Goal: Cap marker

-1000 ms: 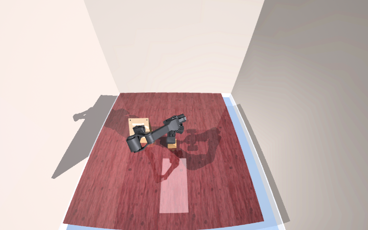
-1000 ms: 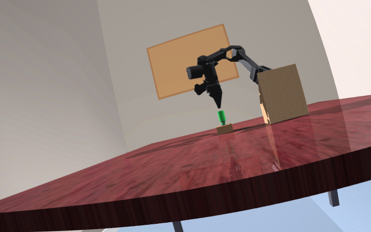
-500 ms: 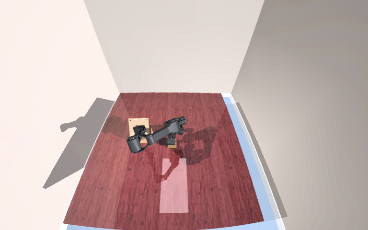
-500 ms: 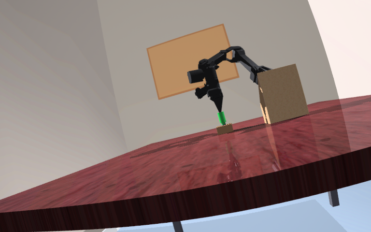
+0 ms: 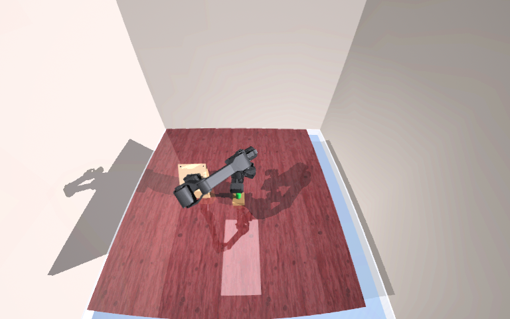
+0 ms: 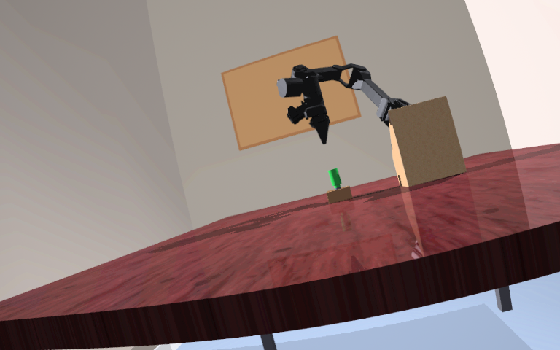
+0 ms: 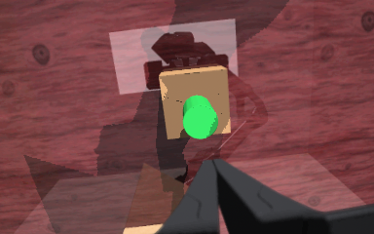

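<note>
glossy red wood-grain table (image 6: 361,243), matt tan holder block (image 7: 174,93), smooth green plastic-looking cap (image 7: 200,118).

Dark grey jointed arm (image 5: 218,178), tapered black hand (image 6: 323,138)
</note>
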### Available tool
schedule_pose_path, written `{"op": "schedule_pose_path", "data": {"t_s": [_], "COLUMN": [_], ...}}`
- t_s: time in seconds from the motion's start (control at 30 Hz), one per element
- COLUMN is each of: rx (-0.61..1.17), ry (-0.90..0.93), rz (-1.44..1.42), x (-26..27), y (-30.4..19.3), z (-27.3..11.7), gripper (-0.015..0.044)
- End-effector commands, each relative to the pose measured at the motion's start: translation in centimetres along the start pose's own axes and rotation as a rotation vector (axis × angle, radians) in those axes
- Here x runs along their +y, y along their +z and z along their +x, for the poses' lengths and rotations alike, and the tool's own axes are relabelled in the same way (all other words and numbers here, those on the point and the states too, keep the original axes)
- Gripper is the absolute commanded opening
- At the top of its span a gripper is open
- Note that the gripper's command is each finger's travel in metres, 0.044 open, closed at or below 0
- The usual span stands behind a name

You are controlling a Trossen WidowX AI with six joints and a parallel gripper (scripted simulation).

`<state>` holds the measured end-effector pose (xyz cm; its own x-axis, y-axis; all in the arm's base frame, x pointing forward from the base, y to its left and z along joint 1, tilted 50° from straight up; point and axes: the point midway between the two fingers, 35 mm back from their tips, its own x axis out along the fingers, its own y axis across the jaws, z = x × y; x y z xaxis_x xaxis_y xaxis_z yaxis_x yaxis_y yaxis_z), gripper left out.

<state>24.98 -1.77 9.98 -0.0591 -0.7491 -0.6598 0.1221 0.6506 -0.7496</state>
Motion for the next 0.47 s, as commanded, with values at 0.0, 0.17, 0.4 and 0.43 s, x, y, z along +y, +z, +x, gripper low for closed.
{"op": "schedule_pose_path", "data": {"t_s": [0.0,0.17,0.4,0.43], "rx": [0.015,0.015,0.015,0.015], "ry": [-0.006,-0.006,-0.006,-0.006], "rz": [0.002,0.002,0.002,0.002], "x": [-0.02,-0.02,-0.02,-0.02], "y": [-0.23,-0.23,-0.23,-0.23], "z": [-1.07,-1.07,-1.07,-1.07], "gripper": [0.0000,0.0131,0.0315,0.0341]}}
